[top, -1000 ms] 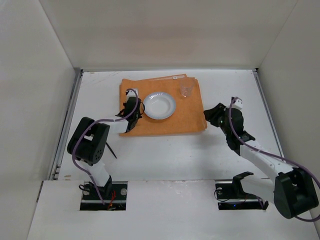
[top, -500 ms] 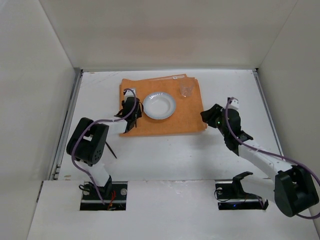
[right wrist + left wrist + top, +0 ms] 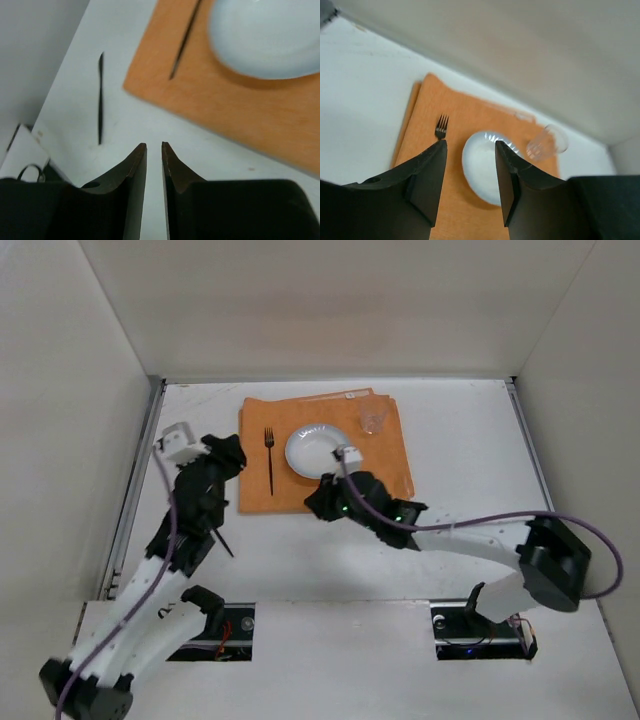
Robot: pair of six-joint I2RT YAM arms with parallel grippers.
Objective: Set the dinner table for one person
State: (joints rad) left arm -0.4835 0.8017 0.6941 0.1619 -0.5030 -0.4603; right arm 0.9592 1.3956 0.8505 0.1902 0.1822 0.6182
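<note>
The white dinner table holds an orange placemat with a white plate, a clear glass and a black fork left of the plate. A thin black knife lies on the bare table near the left arm; it also shows in the right wrist view. My left gripper is open and empty, raised left of the placemat; its view shows the fork, plate and glass. My right gripper is slightly open and empty at the placemat's front edge.
White walls edge the table on the left, back and right. The right arm stretches across the front of the table from its base at the lower right. The placemat's front left corner lies just ahead of the right fingers.
The left gripper has left the fork on the placemat and pulled back to the left and up. The right arm has swung left across the table to the placemat's front edge.
</note>
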